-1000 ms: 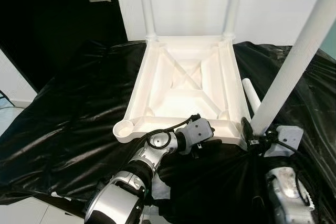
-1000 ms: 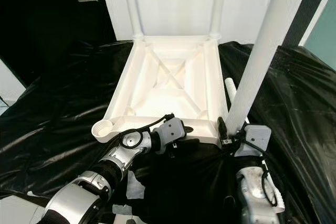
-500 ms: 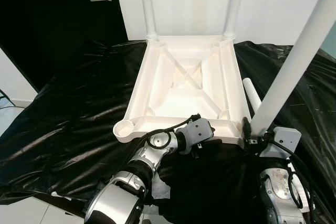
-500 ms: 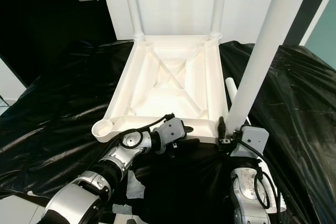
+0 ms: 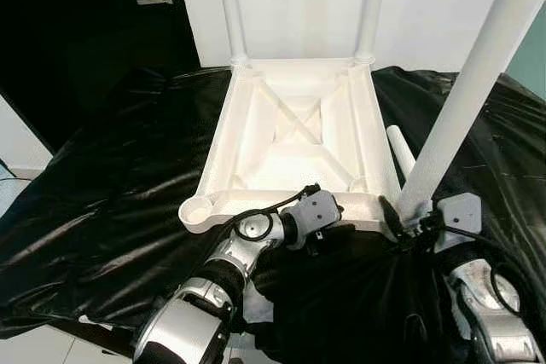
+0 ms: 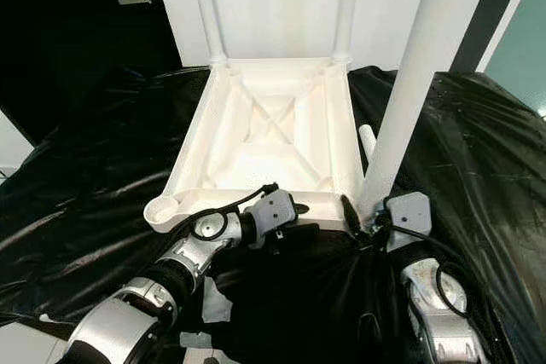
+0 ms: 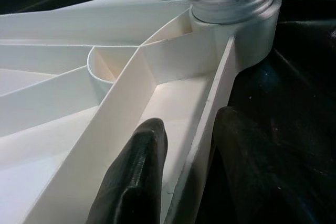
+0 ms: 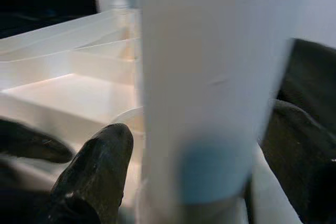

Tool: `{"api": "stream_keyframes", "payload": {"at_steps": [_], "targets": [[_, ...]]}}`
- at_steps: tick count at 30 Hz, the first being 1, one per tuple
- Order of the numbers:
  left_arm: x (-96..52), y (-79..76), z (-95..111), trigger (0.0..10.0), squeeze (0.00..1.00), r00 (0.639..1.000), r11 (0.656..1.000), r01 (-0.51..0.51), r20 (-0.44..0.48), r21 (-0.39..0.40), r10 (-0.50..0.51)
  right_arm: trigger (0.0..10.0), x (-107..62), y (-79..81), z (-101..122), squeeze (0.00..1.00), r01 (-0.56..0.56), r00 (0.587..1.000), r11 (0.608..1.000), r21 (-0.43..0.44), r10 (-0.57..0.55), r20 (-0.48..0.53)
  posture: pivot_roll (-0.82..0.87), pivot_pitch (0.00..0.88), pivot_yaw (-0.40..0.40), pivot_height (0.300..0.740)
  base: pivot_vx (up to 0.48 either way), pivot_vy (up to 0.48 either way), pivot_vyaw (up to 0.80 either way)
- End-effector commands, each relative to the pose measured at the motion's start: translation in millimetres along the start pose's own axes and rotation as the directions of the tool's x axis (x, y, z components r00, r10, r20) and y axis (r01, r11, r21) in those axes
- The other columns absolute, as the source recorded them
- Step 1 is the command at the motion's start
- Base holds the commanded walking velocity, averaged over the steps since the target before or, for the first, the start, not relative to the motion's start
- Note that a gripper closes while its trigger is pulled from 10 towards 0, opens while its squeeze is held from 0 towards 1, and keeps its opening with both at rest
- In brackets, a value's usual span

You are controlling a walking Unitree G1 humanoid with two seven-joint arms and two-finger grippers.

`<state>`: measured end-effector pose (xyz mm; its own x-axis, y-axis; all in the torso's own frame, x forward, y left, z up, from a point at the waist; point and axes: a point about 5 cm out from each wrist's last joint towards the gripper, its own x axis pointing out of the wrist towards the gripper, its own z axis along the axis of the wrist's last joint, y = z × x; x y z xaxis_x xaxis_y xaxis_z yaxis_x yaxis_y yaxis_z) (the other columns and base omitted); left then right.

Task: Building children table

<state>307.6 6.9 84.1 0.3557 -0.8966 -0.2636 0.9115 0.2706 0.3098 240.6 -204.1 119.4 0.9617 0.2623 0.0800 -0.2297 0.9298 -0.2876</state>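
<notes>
From the head, the white plastic children's tabletop [image 5: 294,138] lies upside down on a black plastic sheet [image 5: 111,185], two legs already standing at its far corners. The right end effector [image 5: 401,221] holds a long white plastic leg [image 5: 465,91] upright at the near right corner socket.

In the left wrist view, the left end effector [image 7: 181,174] pinches the tabletop's near rim, one finger either side.

In the right wrist view, the fingers [image 8: 100,166] flank the leg. Keeping it plumb while seating looks wise.
</notes>
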Motion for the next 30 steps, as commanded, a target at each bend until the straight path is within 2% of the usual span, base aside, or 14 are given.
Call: {"api": "stream_keyframes", "payload": {"at_steps": [1,2,4,5,10,13,15,16,19,22,23,28,29,30], "targets": [[-1.8,-11.2,-22,10.0,0.0,0.995,0.997,-0.033,-0.095,-0.076,0.025,10.0,0.5,1.0,-7,0.0,-0.035,0.999,0.999,0.041,0.036,-0.036,-0.12,0.0,0.03,0.74,0.0,0.0,0.0],[-1.9,-11.0,-22,10.0,0.0,0.995,0.997,-0.032,-0.095,-0.075,0.025,3.1,0.7,1.3,-7,0.0,-0.038,0.999,0.998,0.059,0.04,-0.032,-0.12,0.0,0.031,0.74,0.0,0.0,0.0],[-2.0,-10.9,-22,10.0,0.0,0.995,0.997,-0.031,-0.095,-0.074,0.024,3.1,0.8,1.5,-7,0.0,-0.039,0.999,0.997,0.071,0.041,-0.027,-0.12,0.0,0.031,0.74,0.0,0.0,0.0],[-2.3,-10.9,-22,10.0,0.0,0.995,0.997,-0.031,-0.096,-0.073,0.024,0.0,0.5,1.9,-7,0.0,-0.046,0.999,0.996,0.077,0.048,-0.023,-0.12,0.0,0.032,0.74,0.0,0.0,0.0],[-3.4,-11.0,-23,10.0,0.0,0.995,0.997,-0.029,-0.1,-0.072,0.022,0.0,-2.4,4.7,-10,0.0,-0.048,0.998,0.993,0.109,0.052,-0.035,-0.11,0.0,0.031,0.74,0.0,0.0,0.0],[-3.7,-11.0,-24,10.0,0.0,0.995,0.997,-0.03,-0.101,-0.072,0.023,0.0,-5.0,8.5,-13,0.0,0.0,0.999,0.988,0.156,0.007,-0.049,-0.11,0.0,0.03,0.74,0.0,0.0,0.0],[-4.2,-11.1,-24,10.0,0.0,0.995,0.997,-0.03,-0.1,-0.073,0.023,0.0,-5.1,16.3,-7,0.0,0.115,0.993,0.978,0.176,-0.108,-0.049,-0.11,0.0,0.033,0.74,0.0,0.0,0.0],[-4.2,-11.1,-24,10.0,0.0,0.995,0.997,-0.03,-0.1,-0.073,0.023,0.0,-5.1,16.3,-7,0.0,0.115,0.993,0.978,0.176,-0.108,-0.049,-0.11,0.0,0.033,0.74,0.0,0.0,0.0],[-4.6,-11.6,-24,10.0,0.0,0.995,0.997,-0.027,-0.101,-0.072,0.02,0.0,-10.7,20.9,-3,0.0,0.295,0.955,0.942,0.159,-0.289,-0.061,-0.11,0.0,0.033,0.74,0.0,0.0,0.0],[-4.7,-11.8,-24,10.0,0.0,0.995,0.997,-0.026,-0.102,-0.072,0.018,0.0,-15.1,18.2,-8,0.0,0.365,0.931,0.92,0.146,-0.356,-0.083,-0.11,0.0,0.034,0.74,0.0,0.0,0.0],[-4.9,-11.7,-25,10.0,0.0,0.995,0.997,-0.025,-0.103,-0.071,0.018,0.0,-21.6,14.3,-13,0.0,0.461,0.887,0.877,0.133,-0.449,-0.112,-0.1,0.0,0.034,0.74,0.0,0.0,0.0],[-5.5,-11.0,-25,10.0,0.0,0.994,0.997,-0.027,-0.103,-0.071,0.019,0.0,-22.6,15.2,-13,0.0,0.503,0.864,0.852,0.144,-0.49,-0.118,-0.1,0.0,0.037,0.74,0.0,0.0,0.0],[-5.7,-10.8,-25,10.0,0.0,0.994,0.997,-0.026,-0.105,-0.07,0.018,2.1,-18.0,20.3,-13,0.0,0.484,0.875,0.859,0.165,-0.47,-0.12,-0.1,0.0,0.04,0.74,0.0,0.0,0.0],[-5.7,-10.7,-25,10.0,0.0,0.994,0.997,-0.025,-0.105,-0.069,0.018,10.0,-15.0,23.4,-11,0.0,0.46,0.888,0.871,0.172,-0.447,-0.11,-0.1,0.0,0.041,0.74,0.0,0.0,0.0]]}}
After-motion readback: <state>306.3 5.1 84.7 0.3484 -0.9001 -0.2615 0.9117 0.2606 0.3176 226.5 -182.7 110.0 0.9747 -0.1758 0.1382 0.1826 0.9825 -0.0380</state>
